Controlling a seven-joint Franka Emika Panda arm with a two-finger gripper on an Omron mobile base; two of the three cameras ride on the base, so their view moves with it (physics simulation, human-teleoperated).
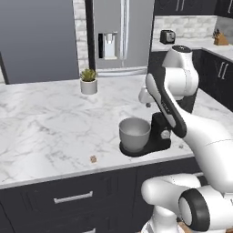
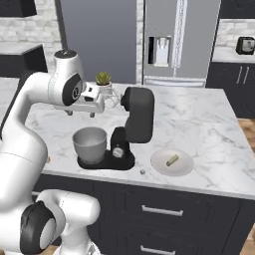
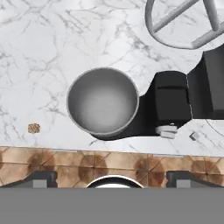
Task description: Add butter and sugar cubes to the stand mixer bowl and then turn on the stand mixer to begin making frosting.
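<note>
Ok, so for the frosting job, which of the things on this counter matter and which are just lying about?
Job: stand mixer, stand mixer bowl, sugar cube, yellowish lump on the plate, likely the butter.
Lying about: potted plant, toaster, knife block.

Counter: white marble island top below the gripper
Beyond: stainless fridge, white brick wall
Floor: brown tiles
</note>
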